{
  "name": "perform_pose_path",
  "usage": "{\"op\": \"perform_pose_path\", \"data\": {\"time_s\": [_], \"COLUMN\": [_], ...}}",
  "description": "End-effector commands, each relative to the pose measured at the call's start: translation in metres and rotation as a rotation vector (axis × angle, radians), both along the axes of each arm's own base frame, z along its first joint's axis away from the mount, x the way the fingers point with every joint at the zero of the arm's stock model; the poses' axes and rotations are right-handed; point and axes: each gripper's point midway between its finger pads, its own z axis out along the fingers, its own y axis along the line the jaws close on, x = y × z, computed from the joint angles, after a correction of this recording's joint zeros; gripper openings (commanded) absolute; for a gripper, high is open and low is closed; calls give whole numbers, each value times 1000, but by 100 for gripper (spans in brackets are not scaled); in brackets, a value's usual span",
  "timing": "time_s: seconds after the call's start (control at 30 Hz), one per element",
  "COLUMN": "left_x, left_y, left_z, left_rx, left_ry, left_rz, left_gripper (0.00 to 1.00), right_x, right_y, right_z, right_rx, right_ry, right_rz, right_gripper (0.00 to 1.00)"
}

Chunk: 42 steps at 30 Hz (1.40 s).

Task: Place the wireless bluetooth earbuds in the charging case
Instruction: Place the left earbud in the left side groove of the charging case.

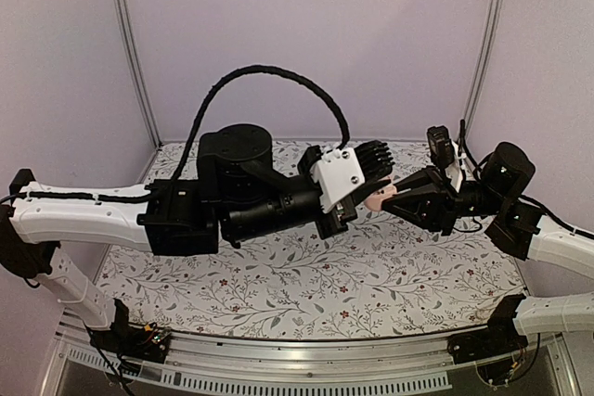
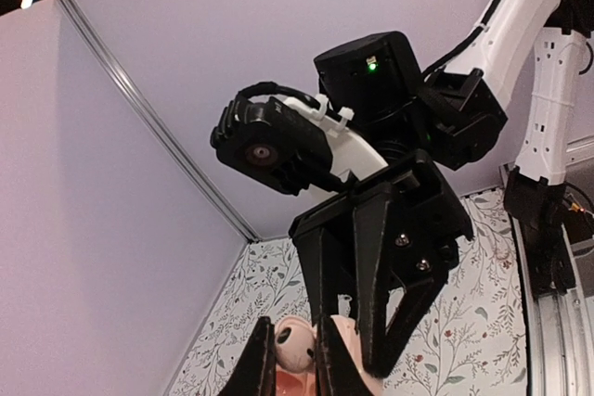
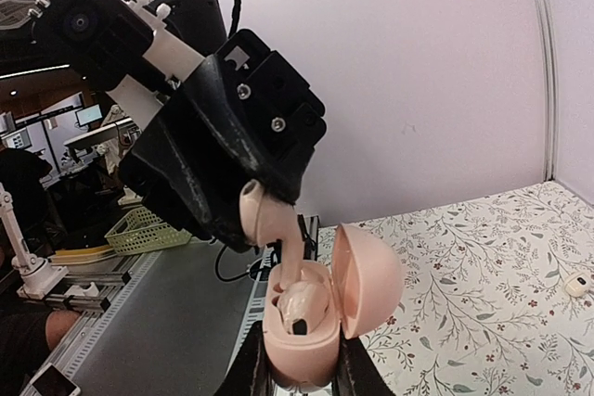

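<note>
Left gripper (image 2: 292, 373) pinches 1 earbud (image 3: 267, 222) between its 2 fingers, just above the open charging case (image 3: 311, 348). Its long axis is near upright, with the stem pointing down and the tip at the case's opening. Right gripper (image 3: 299, 379) fingers clamp the case body from both sides in mid-air, with the lid (image 3: 369, 280) swung open and a second earbud (image 3: 299, 308) lying on the table.

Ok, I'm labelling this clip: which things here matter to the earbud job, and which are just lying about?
In the job:
earbud in the left gripper
open charging case in the right gripper
second earbud on the table

Lying about:
green basket beyond it
</note>
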Motion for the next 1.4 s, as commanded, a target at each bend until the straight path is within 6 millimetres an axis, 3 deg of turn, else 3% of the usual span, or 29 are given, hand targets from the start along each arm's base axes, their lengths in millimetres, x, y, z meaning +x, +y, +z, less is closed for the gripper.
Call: {"op": "perform_pose_path", "data": {"time_s": [0.0,1.07,1.37], "left_x": [-16,-13,-7], "left_y": [4,2,4], "left_z": [-1,-14,-15], "left_rx": [8,1,-2], "left_ry": [23,78,82], "left_rz": [-44,-24,13], "left_gripper": [0,0,8], "right_x": [2,0,0], "right_y": [-4,-6,-6], "right_z": [11,19,19], "right_rx": [40,62,62], "right_ry": [-31,-68,-69], "right_rz": [-30,-35,-35], "right_gripper": [0,0,0]}}
